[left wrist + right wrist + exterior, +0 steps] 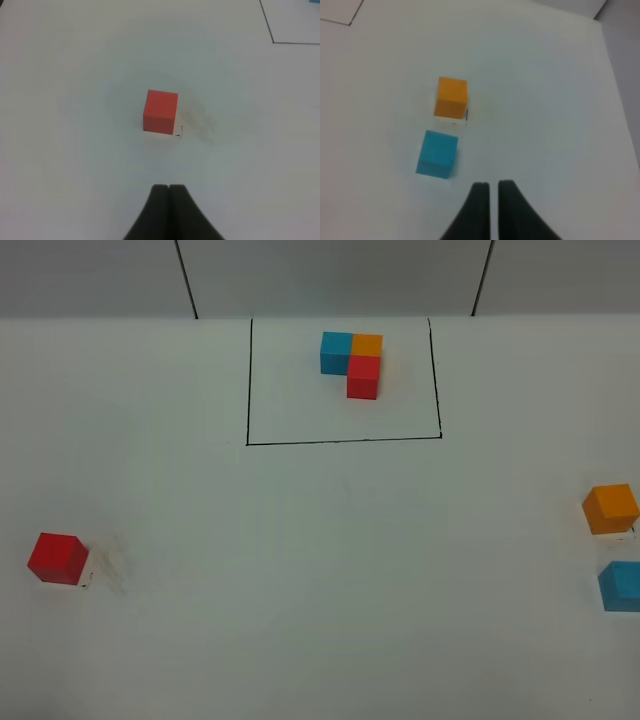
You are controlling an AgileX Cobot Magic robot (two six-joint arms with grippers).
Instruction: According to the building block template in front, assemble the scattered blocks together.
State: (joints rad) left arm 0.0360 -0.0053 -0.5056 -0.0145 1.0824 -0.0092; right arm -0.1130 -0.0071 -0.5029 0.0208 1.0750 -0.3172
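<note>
The template (352, 362), a blue, orange and red L of cubes, sits inside the black drawn rectangle (340, 440) at the back centre. The loose red cube (57, 558) lies far left; in the left wrist view it (160, 111) lies ahead of my left gripper (168, 189), which is shut and empty. The loose orange cube (611, 508) and the blue cube (621, 586) lie at the far right. In the right wrist view the orange cube (451, 97) and blue cube (437, 153) lie ahead of my right gripper (493, 186), whose fingers are shut but for a thin slit. Neither gripper shows in the exterior view.
White tabletop (320, 570) with a grey wall behind. A corner of the black rectangle shows in the left wrist view (272, 40) and in the right wrist view (350, 22). The table's edge (615, 75) runs well to the right of the orange and blue cubes.
</note>
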